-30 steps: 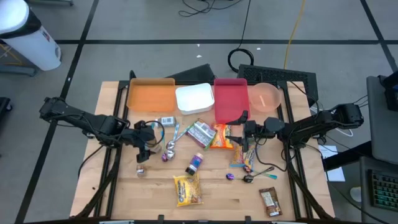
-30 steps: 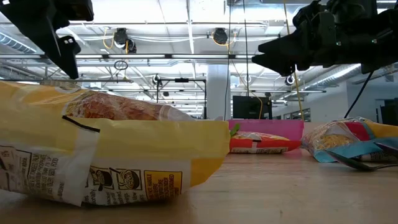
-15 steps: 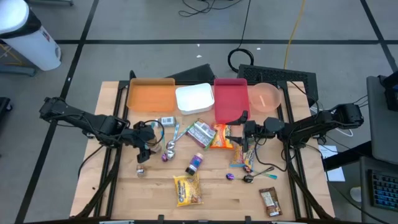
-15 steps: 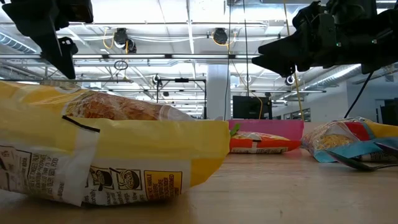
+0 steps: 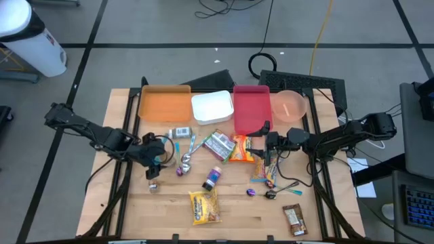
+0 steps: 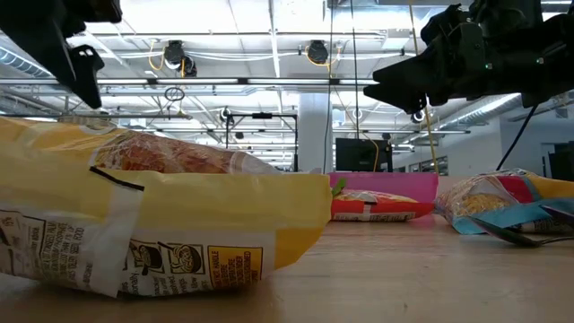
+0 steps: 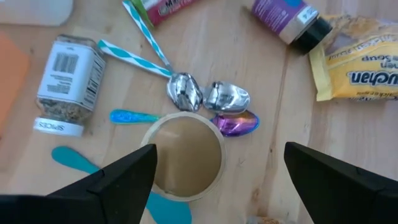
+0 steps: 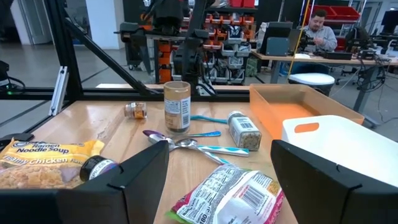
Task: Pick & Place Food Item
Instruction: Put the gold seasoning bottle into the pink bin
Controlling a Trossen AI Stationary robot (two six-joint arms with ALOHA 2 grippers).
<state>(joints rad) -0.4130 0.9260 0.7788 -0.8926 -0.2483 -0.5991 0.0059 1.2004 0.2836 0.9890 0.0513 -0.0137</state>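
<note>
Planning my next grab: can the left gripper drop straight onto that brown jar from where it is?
Probably yes: the left gripper is open directly above the brown jar; only the spoons crowd one side.

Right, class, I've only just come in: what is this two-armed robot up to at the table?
It is sorting food items. The left claw hangs open right above a small upright jar beside some spoons, gripping nothing. The right claw waits open over the snack packets near the pink bin, also empty. Nothing is being carried.
</note>
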